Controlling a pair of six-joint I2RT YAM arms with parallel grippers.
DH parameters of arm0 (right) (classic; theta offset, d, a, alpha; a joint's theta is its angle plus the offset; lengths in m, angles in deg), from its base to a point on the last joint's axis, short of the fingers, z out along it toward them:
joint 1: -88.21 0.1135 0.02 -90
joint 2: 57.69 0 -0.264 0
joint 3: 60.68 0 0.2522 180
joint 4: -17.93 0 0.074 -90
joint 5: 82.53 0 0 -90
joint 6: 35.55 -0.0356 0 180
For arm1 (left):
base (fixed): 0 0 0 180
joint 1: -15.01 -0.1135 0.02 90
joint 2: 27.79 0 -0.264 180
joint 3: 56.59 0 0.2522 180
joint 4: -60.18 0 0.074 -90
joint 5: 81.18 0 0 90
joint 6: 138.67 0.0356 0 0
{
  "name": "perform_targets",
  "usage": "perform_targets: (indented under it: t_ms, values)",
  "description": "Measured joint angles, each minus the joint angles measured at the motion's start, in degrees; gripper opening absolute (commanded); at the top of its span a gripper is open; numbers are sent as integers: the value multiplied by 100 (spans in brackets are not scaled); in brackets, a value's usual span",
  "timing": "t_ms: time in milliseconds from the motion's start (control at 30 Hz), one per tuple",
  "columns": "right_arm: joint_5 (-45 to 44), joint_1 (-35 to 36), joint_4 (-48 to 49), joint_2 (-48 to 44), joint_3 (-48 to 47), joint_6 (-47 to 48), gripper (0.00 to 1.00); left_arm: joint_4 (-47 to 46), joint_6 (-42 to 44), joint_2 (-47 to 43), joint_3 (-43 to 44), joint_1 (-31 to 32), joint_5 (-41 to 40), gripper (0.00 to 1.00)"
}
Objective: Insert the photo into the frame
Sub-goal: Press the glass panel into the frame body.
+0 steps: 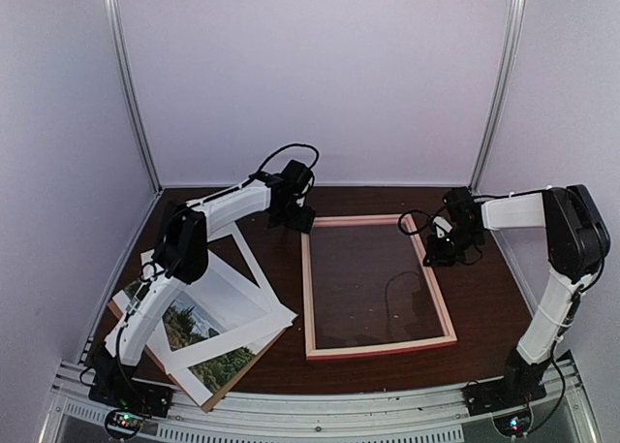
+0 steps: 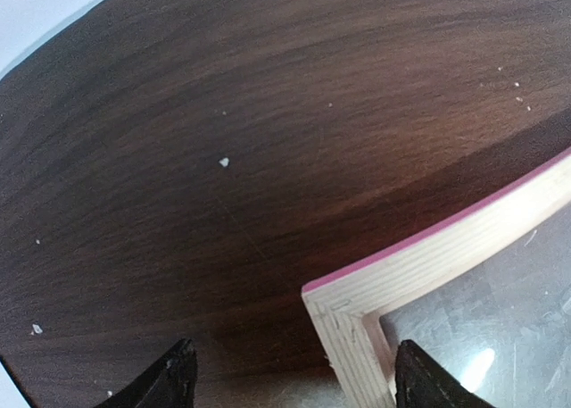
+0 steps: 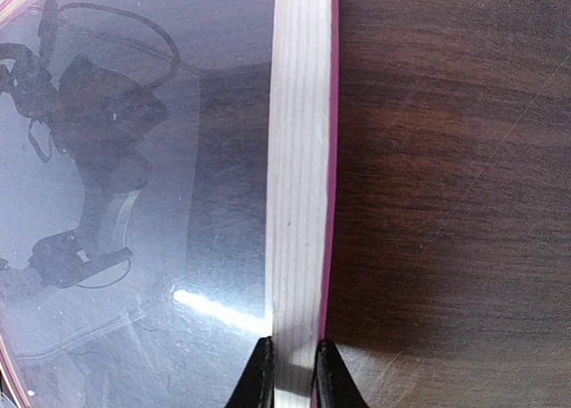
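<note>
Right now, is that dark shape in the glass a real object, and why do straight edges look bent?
Right wrist view: only a reflection in the glass of the frame, with a bright glare streak low down. Left wrist view: the lens bows the frame's rail and the edge of the table.

Your overhead view is evenly and softly lit. The white walls [image 1: 320, 75] read bright with a faint lilac cast, the dark bench [image 1: 484, 307] holds only weak shadows, and fine detail is soft. The glass [image 1: 373, 278] of the frame [image 1: 383, 347] shows a faint dark reflection.

In your left wrist view, lens distortion bows the frame's straight edge. A warm reddish patch lies on the bench, and the fingertips [image 2: 174, 379] of the left gripper [image 2: 294, 383] are dark and blurred.

In your right wrist view, a white streak of glare crosses the glass beside a dark mirrored silhouette.
</note>
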Motion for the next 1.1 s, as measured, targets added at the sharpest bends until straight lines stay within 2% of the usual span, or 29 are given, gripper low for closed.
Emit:
perform_targets:
  t_ms: [100,233,400,667,867,1100]
  values:
    - [0,0,22,-17,20,-9,15,-144,-59,-74,-162,-57,160,79]
    - [2,2,20,-33,44,-13,17,-590,-160,-431,-872,-131,459,81]
    - [0,2,13,-39,66,-107,20,-1019,-258,-1150,-1902,-201,874,84]
    - [-37,2,-42,-39,68,-212,21,-1622,-295,-2638,-2990,-225,1259,86]
    - [-92,-2,-46,-39,66,-317,19,-1744,-271,-3600,-4002,-240,1141,89]
    - [-177,-105,-94,17,-24,-354,18,-1303,-221,-4524,-5410,-249,608,90]
